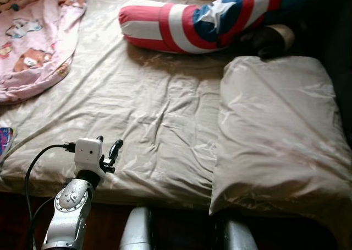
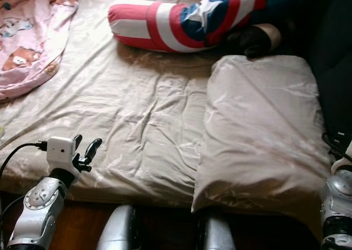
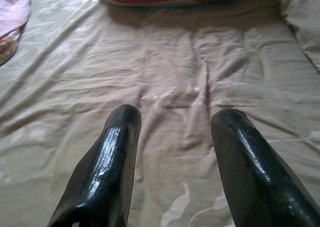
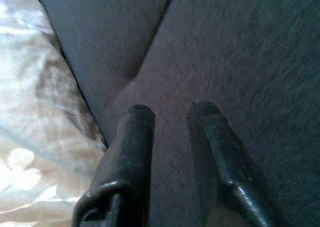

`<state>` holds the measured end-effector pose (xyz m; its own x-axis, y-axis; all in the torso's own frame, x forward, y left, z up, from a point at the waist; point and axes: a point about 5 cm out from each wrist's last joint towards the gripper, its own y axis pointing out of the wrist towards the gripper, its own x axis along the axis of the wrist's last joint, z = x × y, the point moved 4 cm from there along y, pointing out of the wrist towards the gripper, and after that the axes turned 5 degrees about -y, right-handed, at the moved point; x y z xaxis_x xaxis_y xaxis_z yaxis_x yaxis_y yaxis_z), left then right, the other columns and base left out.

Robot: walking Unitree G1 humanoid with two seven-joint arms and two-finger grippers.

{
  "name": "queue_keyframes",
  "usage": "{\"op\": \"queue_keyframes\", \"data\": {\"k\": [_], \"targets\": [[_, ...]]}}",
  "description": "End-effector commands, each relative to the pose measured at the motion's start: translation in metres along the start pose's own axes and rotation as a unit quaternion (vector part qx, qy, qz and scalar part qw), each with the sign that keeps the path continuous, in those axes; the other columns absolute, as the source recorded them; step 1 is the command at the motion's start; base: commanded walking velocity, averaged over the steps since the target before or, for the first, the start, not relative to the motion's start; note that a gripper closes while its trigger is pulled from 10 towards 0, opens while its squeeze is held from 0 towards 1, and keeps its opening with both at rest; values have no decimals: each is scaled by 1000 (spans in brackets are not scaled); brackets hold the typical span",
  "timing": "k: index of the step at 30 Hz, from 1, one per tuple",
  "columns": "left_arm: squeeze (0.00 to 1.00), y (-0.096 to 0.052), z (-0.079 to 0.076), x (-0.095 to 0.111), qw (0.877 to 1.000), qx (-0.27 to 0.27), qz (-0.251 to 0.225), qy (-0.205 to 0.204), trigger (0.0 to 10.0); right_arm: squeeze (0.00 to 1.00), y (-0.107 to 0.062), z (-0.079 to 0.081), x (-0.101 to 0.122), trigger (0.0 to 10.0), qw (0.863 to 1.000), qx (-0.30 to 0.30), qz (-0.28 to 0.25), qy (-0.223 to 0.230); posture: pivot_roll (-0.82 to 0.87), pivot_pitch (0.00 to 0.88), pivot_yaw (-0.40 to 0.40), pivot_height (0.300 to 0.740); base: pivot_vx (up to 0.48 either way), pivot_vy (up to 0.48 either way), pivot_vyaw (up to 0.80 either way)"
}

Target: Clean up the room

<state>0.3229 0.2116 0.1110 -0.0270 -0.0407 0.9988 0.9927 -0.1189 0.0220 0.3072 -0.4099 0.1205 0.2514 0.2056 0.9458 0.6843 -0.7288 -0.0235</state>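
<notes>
A beige sheet lies wrinkled over the bed. On its right side rests a beige pillow, reaching the front edge. A red, white and blue bolster with a white star lies across the far side. At the far left a pink printed blanket is bunched up. My left gripper hovers open over the bed's front left edge, with only bare sheet between its fingers. My right gripper is open over dark fabric beside the pillow's edge, holding nothing.
A dark brown object sits behind the pillow, against the bolster. A colourful item peeks in at the left edge. My right wrist is low by the bed's right side. The dark floor runs along the bed's front.
</notes>
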Motion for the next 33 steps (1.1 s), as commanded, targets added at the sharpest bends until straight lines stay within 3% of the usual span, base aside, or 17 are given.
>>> {"op": "queue_keyframes", "data": {"k": [1,4,5,6,7,8,13,15,16,19,24,27,29,30,31,32,33], "targets": [[0,-4,1,-7,1000,2,10,-1,10000,0,-3,10,9,10000,999,34,-32,-1,37,241,9,632,0,0,0],[0,-4,1,-8,1000,3,11,-4,10000,0,-15,46,25,10000,987,127,-76,55,31,243,8,632,0,0,0],[0,-4,1,-9,1000,4,12,-6,10000,0,-26,66,29,10000,978,174,-94,74,28,241,5,632,0,0,0],[0,-4,1,-9,1000,4,12,-6,10000,0,-26,66,29,10000,978,174,-94,74,28,241,5,632,0,0,0],[0,-3,0,-10,1000,5,12,-8,10000,0,-35,81,27,10000,971,205,-97,81,25,240,1,637,0,0,0],[0,-3,0,-10,1000,5,12,-8,10000,0,-35,81,27,10000,971,205,-97,81,25,240,1,637,0,0,0],[0,1,-1,-13,1000,15,11,-23,10000,0,-53,112,14,10000,957,261,-71,101,17,214,-12,672,0,0,0],[0,2,3,-16,998,31,12,-48,10000,0,-63,125,3,10000,950,291,-54,104,13,196,-18,682,0,0,0],[0,2,10,-26,995,54,22,-79,10000,0,-72,133,-12,10000,945,308,-29,104,12,167,-24,692,0,0,0],[0,-1,18,-42,990,82,41,-110,10000,0,-85,141,-40,10000,942,322,16,94,14,138,-29,707,0,0,0],[0,-2,22,-58,987,93,69,-111,10000,0,-96,143,-68,10000,941,320,69,92,19,104,-25,727,0,0,0],[0,-10,26,-81,982,104,108,-116,10000,0,-114,144,-101,10000,934,320,130,88,-1,80,-16,740,0,0,0],[0,-10,26,-81,982,104,108,-116,10000,0,-114,144,-101,10000,934,320,130,88,-1,80,-16,740,0,0,0],[0,-18,25,-101,976,112,142,-121,10000,0,-124,142,-116,10000,931,318,157,82,-15,52,-9,740,0,0,0],[0,-18,25,-101,976,112,142,-121,10000,0,-124,142,-116,10000,931,318,157,82,-15,52,-9,740,0,0,0],[0,-29,22,-121,968,121,182,-126,10000,0,-133,138,-132,10000,929,310,188,77,-25,43,-13,740,0,0,0],[0,-33,21,-128,965,121,197,-127,10000,0,-136,137,-138,10000,927,305,201,80,-30,36,-14,740,0,0,0]]}}
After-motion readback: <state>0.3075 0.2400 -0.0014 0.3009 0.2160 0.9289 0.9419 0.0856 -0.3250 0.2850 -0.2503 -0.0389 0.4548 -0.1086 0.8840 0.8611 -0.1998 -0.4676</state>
